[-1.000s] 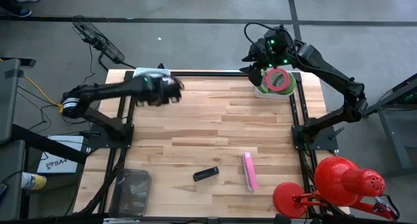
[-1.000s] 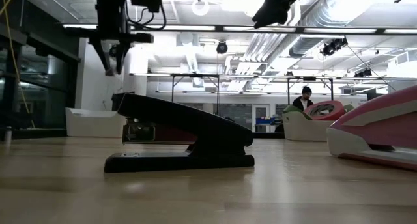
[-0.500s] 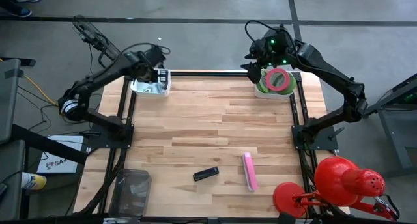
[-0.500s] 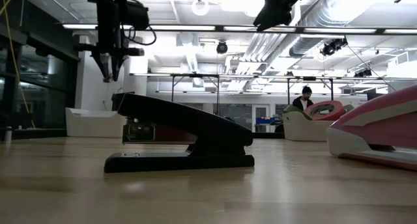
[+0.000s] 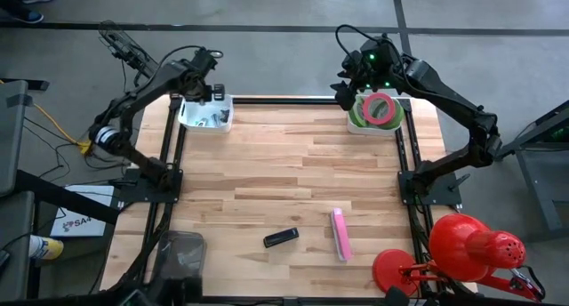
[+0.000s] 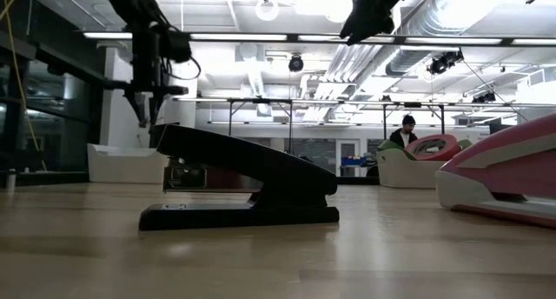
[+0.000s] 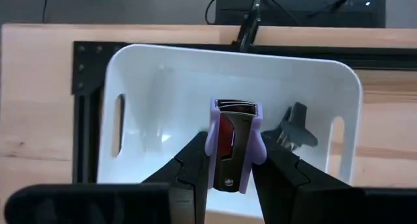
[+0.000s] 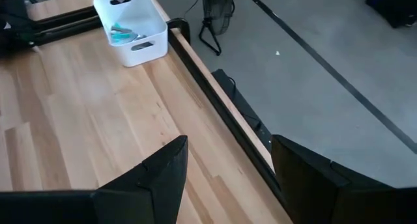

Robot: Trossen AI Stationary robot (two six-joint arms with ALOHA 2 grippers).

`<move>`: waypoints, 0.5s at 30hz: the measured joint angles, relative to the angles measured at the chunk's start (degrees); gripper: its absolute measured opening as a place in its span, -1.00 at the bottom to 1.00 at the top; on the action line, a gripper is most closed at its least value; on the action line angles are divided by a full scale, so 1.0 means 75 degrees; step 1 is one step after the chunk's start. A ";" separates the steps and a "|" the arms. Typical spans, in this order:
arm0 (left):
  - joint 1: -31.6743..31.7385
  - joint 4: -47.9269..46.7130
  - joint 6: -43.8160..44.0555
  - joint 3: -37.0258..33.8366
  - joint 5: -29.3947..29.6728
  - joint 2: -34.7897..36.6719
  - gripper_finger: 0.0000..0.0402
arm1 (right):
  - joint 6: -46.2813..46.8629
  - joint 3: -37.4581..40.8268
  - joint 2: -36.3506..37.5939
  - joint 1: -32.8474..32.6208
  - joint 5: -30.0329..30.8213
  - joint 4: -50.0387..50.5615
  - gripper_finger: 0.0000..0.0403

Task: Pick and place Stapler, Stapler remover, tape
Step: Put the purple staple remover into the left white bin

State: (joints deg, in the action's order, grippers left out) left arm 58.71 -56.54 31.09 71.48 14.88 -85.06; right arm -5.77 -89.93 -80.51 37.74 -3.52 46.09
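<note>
My left gripper [image 7: 232, 160] hangs over the white bin [image 5: 213, 121] at the table's far left corner, shut on a purple stapler remover [image 7: 235, 129] with a red and chrome middle. A dark small item [image 7: 296, 123] lies inside that bin. My right gripper [image 5: 343, 86] is open in the air beside the green and white bin [image 5: 366, 126], which holds the pink tape ring [image 5: 380, 108]. A black stapler [image 5: 281, 237] and a pink stapler [image 5: 339, 233] lie flat on the near part of the table. My left gripper pinches the stapler remover between its two fingers by the purple side grips [image 7: 212, 142], coming from above and pointing down. The remover is lifted clear, upright between the fingers, above the bin's floor [image 7: 163, 129].
A red desk lamp [image 5: 467, 248] stands at the near right corner and a clear container [image 5: 180, 257] at the near left. Black frame rails [image 5: 404, 164] run along both sides. The middle of the wooden table [image 5: 284, 164] is bare. A person [image 6: 407, 129] is far behind.
My left gripper, shut on the stapler remover, has travelled from above the table's far left area toward the far edge and come lower over the white bin. My right arm has turned and shifted a little.
</note>
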 joint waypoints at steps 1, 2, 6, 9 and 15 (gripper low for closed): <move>0.0048 0.0052 -0.0066 0.0000 -0.0026 -0.0123 -0.56 | 0.0007 0.0000 0.0000 0.0000 0.0009 0.0000 0.04; 0.0094 0.0065 -0.0118 -0.0003 -0.0081 -0.0243 -0.56 | 0.0051 0.0000 0.0000 0.0000 0.0010 -0.0001 0.04; 0.0245 0.0075 -0.0397 -0.0003 -0.0147 -0.0668 -0.56 | 0.0114 0.0000 0.0000 0.0000 0.0017 0.0000 0.04; 0.0245 0.0075 -0.0646 -0.0003 -0.0319 -0.0928 -0.56 | 0.0105 0.0000 0.0000 0.0000 0.0016 0.0000 0.04; 0.0243 0.0048 -0.0915 -0.0003 -0.0544 -0.1390 -0.56 | -0.0122 0.0000 0.0000 0.0000 0.0019 -0.0003 0.04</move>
State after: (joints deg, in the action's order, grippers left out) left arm 60.53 -56.18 24.23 71.46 10.81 -95.49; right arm -6.68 -89.93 -80.51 37.74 -3.38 46.06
